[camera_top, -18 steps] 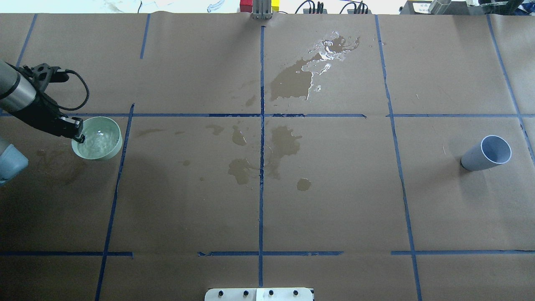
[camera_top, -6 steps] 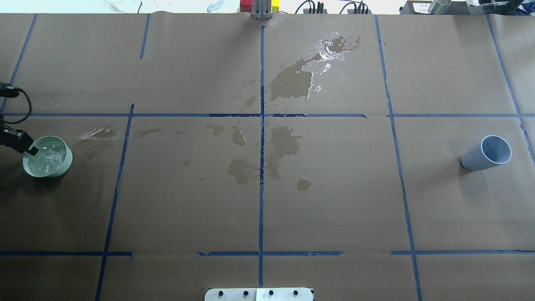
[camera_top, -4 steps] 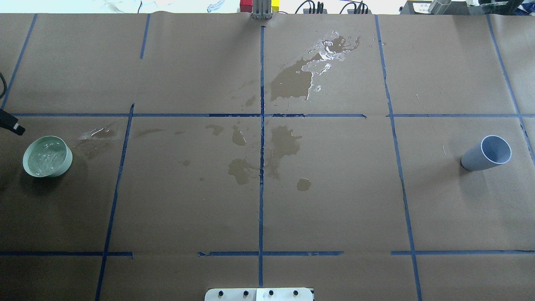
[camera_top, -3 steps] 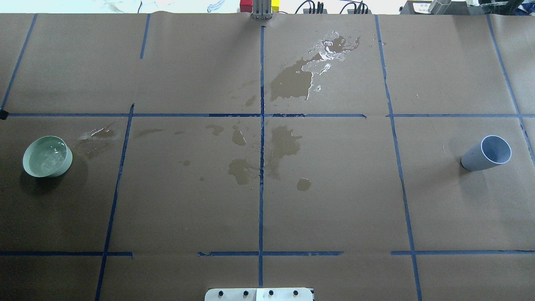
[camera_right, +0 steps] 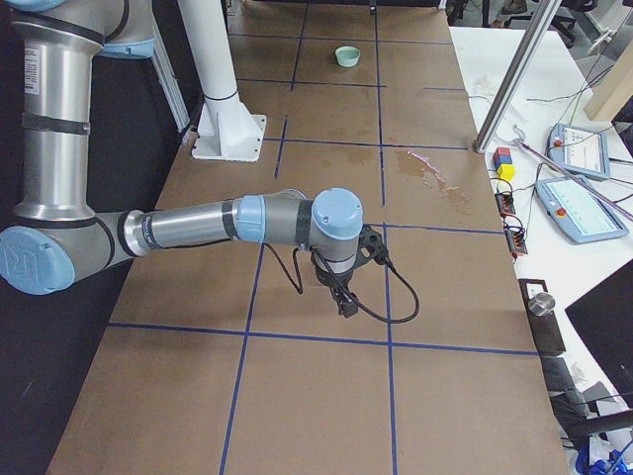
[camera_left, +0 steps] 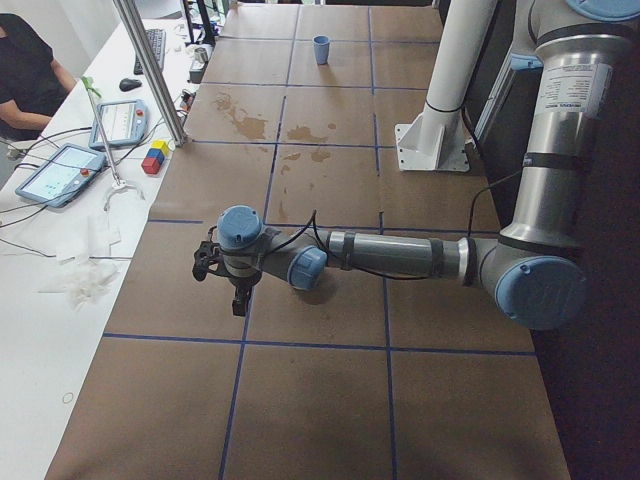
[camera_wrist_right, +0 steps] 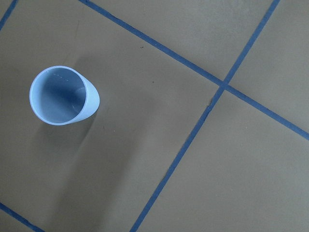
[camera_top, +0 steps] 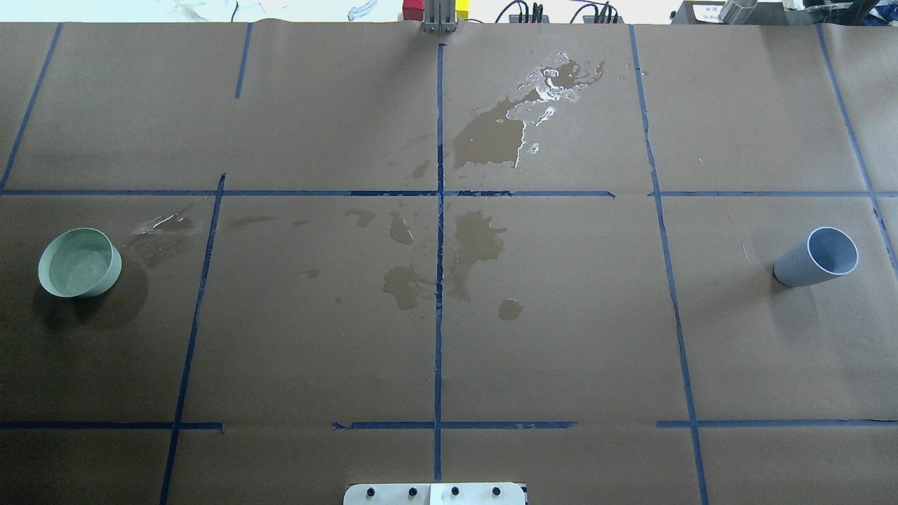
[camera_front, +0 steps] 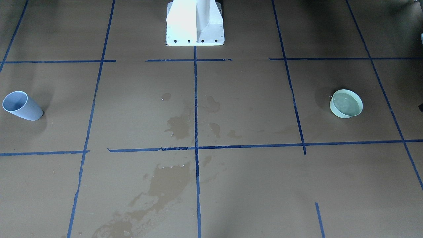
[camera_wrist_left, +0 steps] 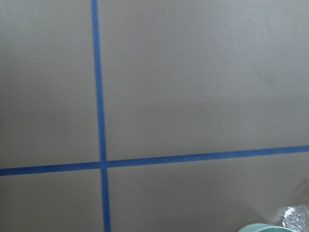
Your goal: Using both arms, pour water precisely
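Note:
A pale green bowl (camera_top: 78, 261) holding the water (camera_top: 74, 259) stands at the table's left end; it also shows in the front-facing view (camera_front: 346, 103). A grey-blue cup (camera_top: 817, 256) stands at the right end, empty inside in the right wrist view (camera_wrist_right: 63, 95). Neither gripper shows in the overhead view. My left gripper (camera_left: 238, 308) hangs over the paper in the exterior left view, and my right gripper (camera_right: 348, 310) in the exterior right view. The left one is open; I cannot tell whether the right one is open or shut. Neither holds anything that I can see.
Brown paper with blue tape lines (camera_top: 439, 210) covers the table. Wet patches lie at the middle (camera_top: 477, 238), the far middle (camera_top: 491, 137) and just right of the bowl (camera_top: 165, 224). The white pedestal (camera_front: 195, 21) stands at the robot's edge. Tablets (camera_left: 60, 172) lie beyond the far edge.
My left gripper, shut on the bowl's rim, carried it leftward, let go and withdrew off the view's left edge. A fresh wet patch appeared right of the bowl. The ripples have settled.

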### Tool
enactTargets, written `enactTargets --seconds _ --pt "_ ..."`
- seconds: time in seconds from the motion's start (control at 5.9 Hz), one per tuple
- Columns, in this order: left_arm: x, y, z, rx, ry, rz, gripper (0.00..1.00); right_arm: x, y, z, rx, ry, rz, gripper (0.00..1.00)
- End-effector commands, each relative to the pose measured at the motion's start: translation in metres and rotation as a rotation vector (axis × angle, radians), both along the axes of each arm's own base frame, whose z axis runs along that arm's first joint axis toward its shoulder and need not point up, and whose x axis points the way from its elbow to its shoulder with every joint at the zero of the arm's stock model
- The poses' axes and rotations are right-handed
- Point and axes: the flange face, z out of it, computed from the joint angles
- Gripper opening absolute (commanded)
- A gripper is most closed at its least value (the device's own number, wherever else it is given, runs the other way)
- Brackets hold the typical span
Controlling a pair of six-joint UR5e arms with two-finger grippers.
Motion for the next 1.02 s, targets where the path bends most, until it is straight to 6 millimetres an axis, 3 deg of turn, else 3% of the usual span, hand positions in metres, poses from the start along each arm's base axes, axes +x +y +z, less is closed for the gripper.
enactTargets --seconds 0.0,0.17,0.34,0.68,0.85 --pt "-0.042 0.017 0.020 -0.046 -0.069 0.066 1.00 -0.011 -0.002 0.000 -0.043 0.001 0.017 1.00" --pt "-0.077 0.028 0.029 -0.062 -0.077 0.114 1.00 -0.015 -0.003 0.002 -0.050 0.006 0.010 1.00" --pt "-0.079 0.030 0.018 -0.079 -0.076 0.120 1.00 -0.015 -0.002 0.004 -0.052 0.008 0.008 1.00" --pt "-0.080 0.039 0.019 -0.090 -0.071 0.119 1.00 -0.015 0.000 0.025 -0.093 0.012 0.005 1.00" --pt "-0.080 0.043 0.010 -0.116 -0.065 0.120 1.00 -0.016 0.003 0.030 -0.103 0.011 0.003 1.00"
